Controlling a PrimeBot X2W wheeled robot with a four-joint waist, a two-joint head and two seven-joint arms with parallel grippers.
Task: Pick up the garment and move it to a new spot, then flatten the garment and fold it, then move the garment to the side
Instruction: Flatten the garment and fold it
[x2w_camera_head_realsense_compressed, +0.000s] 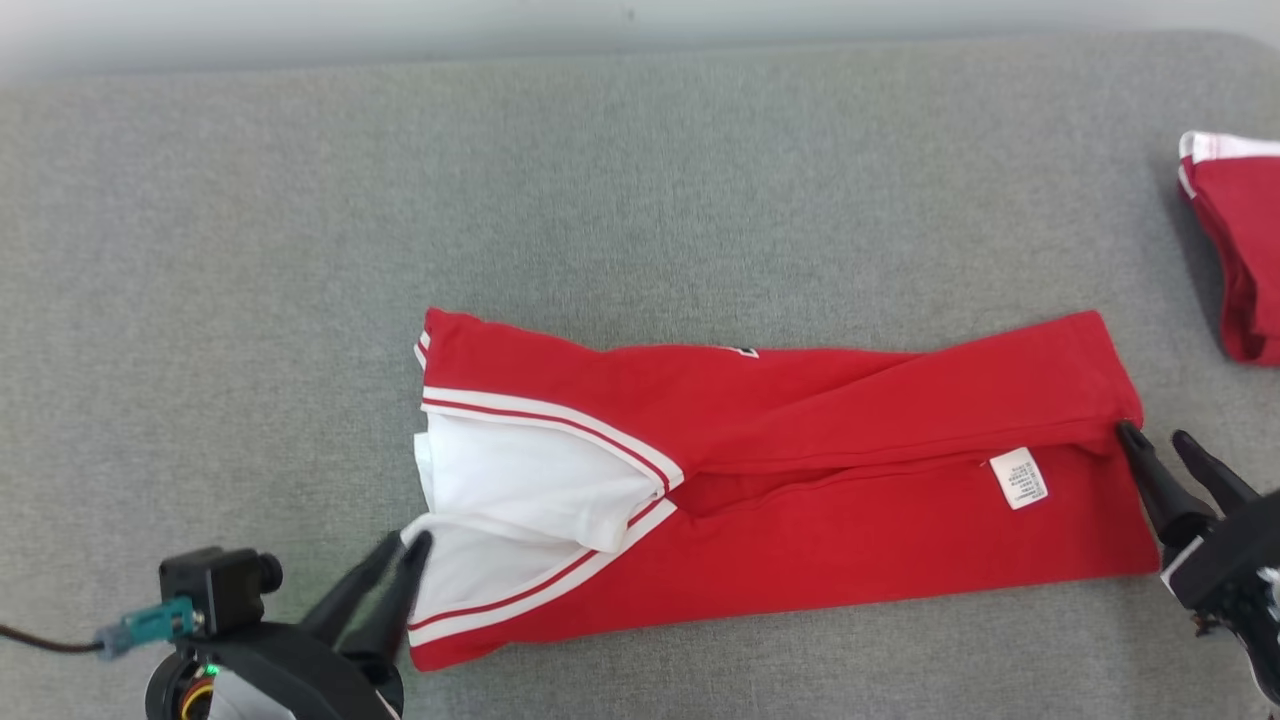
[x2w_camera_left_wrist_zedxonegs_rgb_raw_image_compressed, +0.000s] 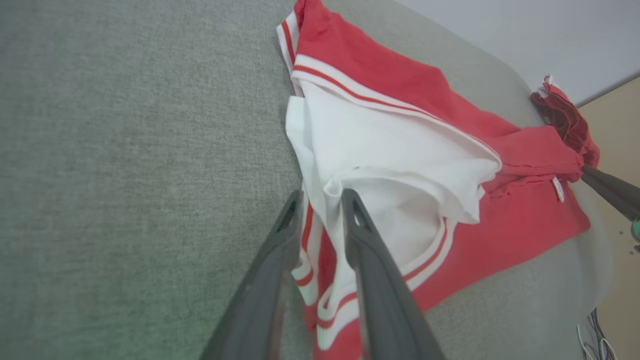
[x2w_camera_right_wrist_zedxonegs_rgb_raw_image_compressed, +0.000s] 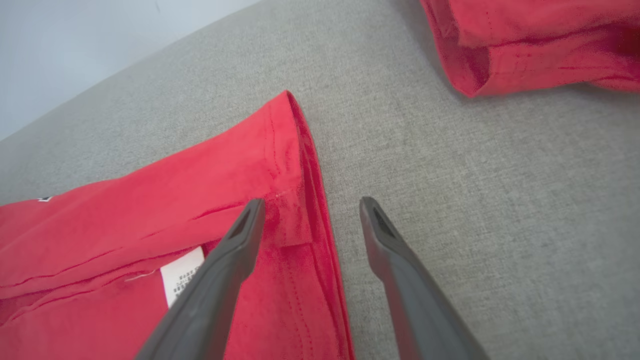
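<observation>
Garment (x2w_camera_head_realsense_compressed: 850, 520): red with white trim, laid as a long band across the middle of the table (x2w_camera_head_realsense_compressed: 640, 200), toward its front edge. Left gripper (x2w_camera_head_realsense_compressed: 408, 545) at the white front-left corner, fingers narrowly parted, gripping nothing visible. Right gripper (x2w_camera_head_realsense_compressed: 1153, 435) astride the right hem corner, fingers wide apart, empty. Second red garment (x2w_camera_head_realsense_compressed: 1240, 270) by the right edge, well apart. Probably mid-fold, lengthwise fold down. Next, likely: pinch one end's corners, carry across to halve.

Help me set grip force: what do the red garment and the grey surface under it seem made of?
Red garment: probably soft matte cotton-like knit; it creases limply, with stitched hems and a sewn-in label. Fibre uncertain. Grey surface: seemingly woven, heathered upholstery fabric, matte, fine weave visible.
</observation>
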